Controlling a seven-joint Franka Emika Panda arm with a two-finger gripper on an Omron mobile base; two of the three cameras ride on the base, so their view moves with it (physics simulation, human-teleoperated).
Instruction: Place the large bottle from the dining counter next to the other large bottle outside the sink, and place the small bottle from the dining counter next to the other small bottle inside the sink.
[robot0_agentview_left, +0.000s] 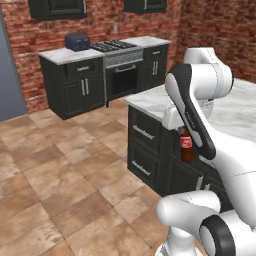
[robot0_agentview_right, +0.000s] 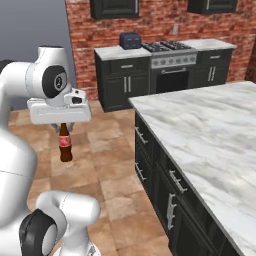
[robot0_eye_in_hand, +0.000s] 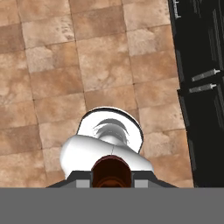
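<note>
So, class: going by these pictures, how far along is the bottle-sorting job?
Done: the small bottle is off the dining counter, whose visible marble carries no bottles. In hand: the pincer is shut on the small bottle's neck, holding it upright above the tiled floor beside the counter. Left: carrying it to the sink. The sink and the large bottle are not in these views, so that half cannot be judged.

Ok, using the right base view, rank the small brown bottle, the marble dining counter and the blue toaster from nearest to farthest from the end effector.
1. Small brown bottle with red label: gripped at its neck, hanging under the end effector.
2. White-grey marble dining counter: to the right, across a strip of tiled floor.
3. Dark blue toaster: on the back counter against the brick wall.
</note>
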